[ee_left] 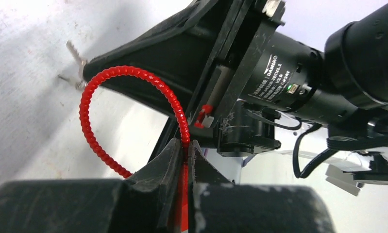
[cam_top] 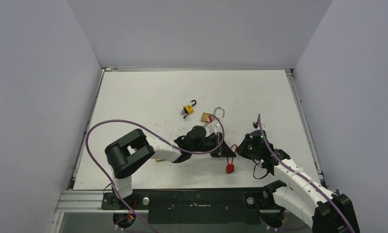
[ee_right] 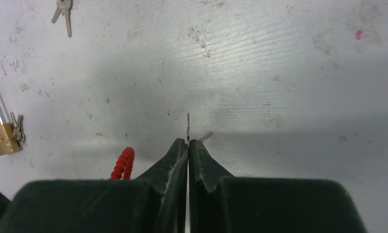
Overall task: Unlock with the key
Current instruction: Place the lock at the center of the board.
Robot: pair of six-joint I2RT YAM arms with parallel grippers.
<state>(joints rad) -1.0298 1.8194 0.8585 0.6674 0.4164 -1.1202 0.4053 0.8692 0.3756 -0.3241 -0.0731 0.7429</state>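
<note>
Robotics laboratory test cell: a scuffed white desk [cam_top: 148, 92] enclosed on three sides by plain pale panels [cam_top: 36, 97], with a left arm [cam_top: 133, 153] and a right arm [cam_top: 298, 184] bolted to an aluminium rail [cam_top: 80, 200] at its near edge, trailing purple cables [cam_top: 87, 141].

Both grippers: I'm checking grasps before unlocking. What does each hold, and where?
Left gripper pinches the red coiled shackle partway along; right gripper pinches a thin key, tip protruding.

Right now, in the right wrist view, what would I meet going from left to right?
Brass padlock → loose keys → red coiled cable → thin key, pinched by the right gripper.
</note>
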